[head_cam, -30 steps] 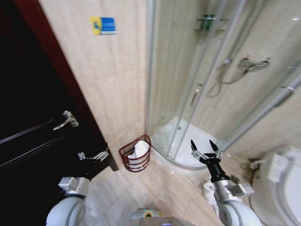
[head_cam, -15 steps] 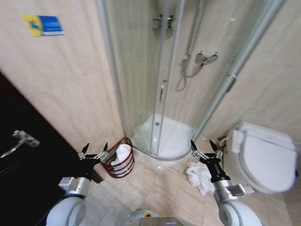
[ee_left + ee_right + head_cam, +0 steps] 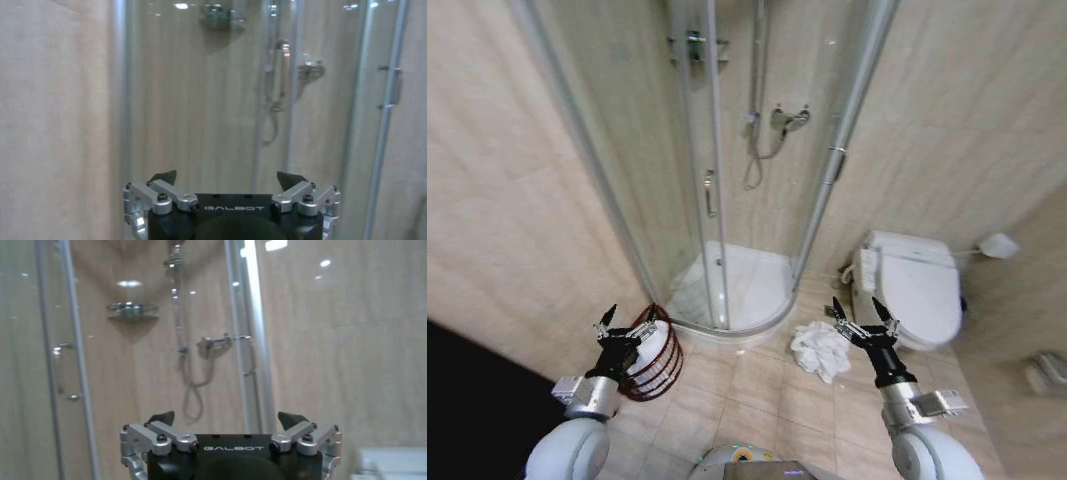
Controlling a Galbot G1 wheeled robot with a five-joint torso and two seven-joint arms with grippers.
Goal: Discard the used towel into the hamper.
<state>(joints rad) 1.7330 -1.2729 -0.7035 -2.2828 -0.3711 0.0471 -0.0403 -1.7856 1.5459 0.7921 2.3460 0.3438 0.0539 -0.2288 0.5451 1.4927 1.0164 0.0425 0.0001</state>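
A crumpled white towel (image 3: pixel 817 349) lies on the tiled floor between the shower base and the toilet. In the head view my right gripper (image 3: pixel 857 306) is held open, just right of the towel and empty. The hamper (image 3: pixel 655 372), a small reddish-brown open-weave basket, stands by the wall left of the shower with something white (image 3: pixel 654 343) inside it. My left gripper (image 3: pixel 629 316) is open and empty in front of the hamper's left side. Both wrist views show the open left gripper (image 3: pixel 227 178) and open right gripper (image 3: pixel 227 418) facing the shower glass.
A curved glass shower enclosure (image 3: pixel 712 190) with a white base (image 3: pixel 747 290) takes up the middle. A white toilet (image 3: pixel 914 285) stands to the right. A dark door (image 3: pixel 472 390) is at the lower left. Beige floor tiles (image 3: pixel 757 400) lie open in front of me.
The camera has swung to the right: the door and hamper slid left, and the toilet and floor towel came fully into view. Both arms hold the same open pose.
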